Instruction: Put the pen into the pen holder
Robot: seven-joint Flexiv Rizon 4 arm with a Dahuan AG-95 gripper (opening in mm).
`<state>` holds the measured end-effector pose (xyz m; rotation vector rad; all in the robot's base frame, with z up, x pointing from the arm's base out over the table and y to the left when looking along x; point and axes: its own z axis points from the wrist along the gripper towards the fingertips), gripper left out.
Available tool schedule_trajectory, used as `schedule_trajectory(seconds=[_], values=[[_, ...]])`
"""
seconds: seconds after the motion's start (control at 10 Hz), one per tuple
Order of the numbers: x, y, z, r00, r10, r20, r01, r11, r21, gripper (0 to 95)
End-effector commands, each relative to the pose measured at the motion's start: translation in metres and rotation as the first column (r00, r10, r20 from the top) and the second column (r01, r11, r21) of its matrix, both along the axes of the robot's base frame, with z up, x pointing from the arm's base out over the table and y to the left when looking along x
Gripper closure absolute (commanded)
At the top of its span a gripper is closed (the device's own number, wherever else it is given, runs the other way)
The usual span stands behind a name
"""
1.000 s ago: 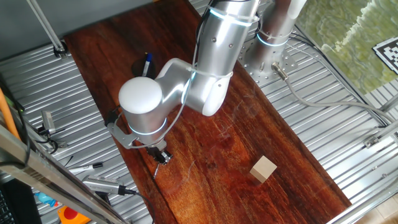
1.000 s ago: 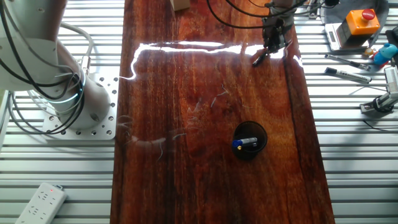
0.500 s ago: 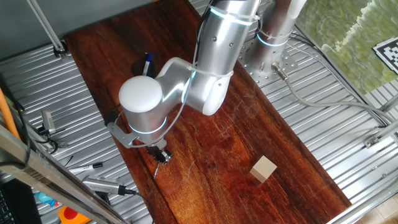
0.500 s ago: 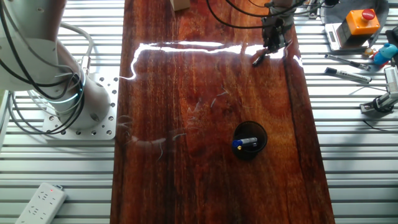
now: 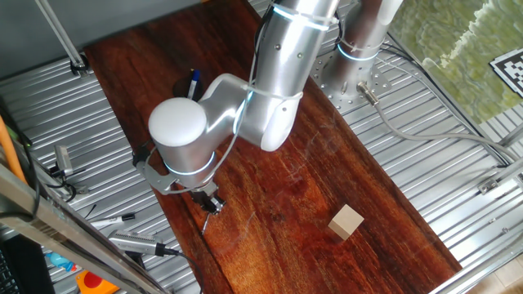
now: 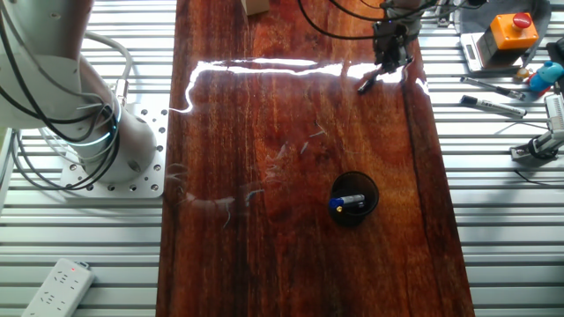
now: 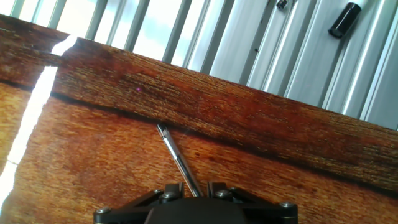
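The pen (image 7: 177, 158) is slim and dark. It sticks out from between my gripper's (image 7: 194, 186) fingers, its far tip down near the wooden table's edge strip. The jaws stand close on either side of it. In one fixed view the gripper (image 5: 212, 202) is at the table's left edge, the pen (image 5: 205, 224) pointing down from it. In the other fixed view the gripper (image 6: 389, 60) holds the pen (image 6: 368, 83) at the far right. The pen holder (image 6: 353, 199), a black round cup with a blue pen inside, stands nearer; it is partly hidden behind the arm (image 5: 187, 86).
A tan wooden cube (image 5: 346, 221) sits on the table, also at the top edge of the other fixed view (image 6: 256, 6). Silver-and-black markers (image 6: 493, 106) and a box with a red button (image 6: 509, 31) lie on the metal slats beside the table. A black marker (image 7: 344, 20) lies past the table edge.
The arm's elbow has shifted a little to the left. The gripper has barely moved and the pen stays in the same place between its jaws.
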<state>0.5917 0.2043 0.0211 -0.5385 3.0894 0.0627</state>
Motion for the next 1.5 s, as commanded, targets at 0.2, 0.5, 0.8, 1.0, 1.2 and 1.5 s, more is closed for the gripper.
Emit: schedule_trajectory(seconds=[0.2,0.5,0.8,1.0,1.2,1.5], values=[[-0.001,0.000,0.000,1.000,-0.012,-0.028,0.012,1.000,0.007,76.0],[-0.001,0.000,0.000,0.999,-0.001,-0.033,0.002,1.000,0.010,76.0],[-0.004,-0.002,-0.001,1.000,0.003,-0.029,-0.002,1.000,0.010,76.0],[-0.007,-0.002,-0.004,1.000,-0.002,-0.019,0.002,1.000,0.013,76.0],[-0.008,0.000,-0.005,1.000,-0.002,-0.014,0.002,1.000,0.013,76.0],[-0.010,0.004,-0.010,1.000,-0.010,-0.008,0.010,1.000,0.008,76.0]])
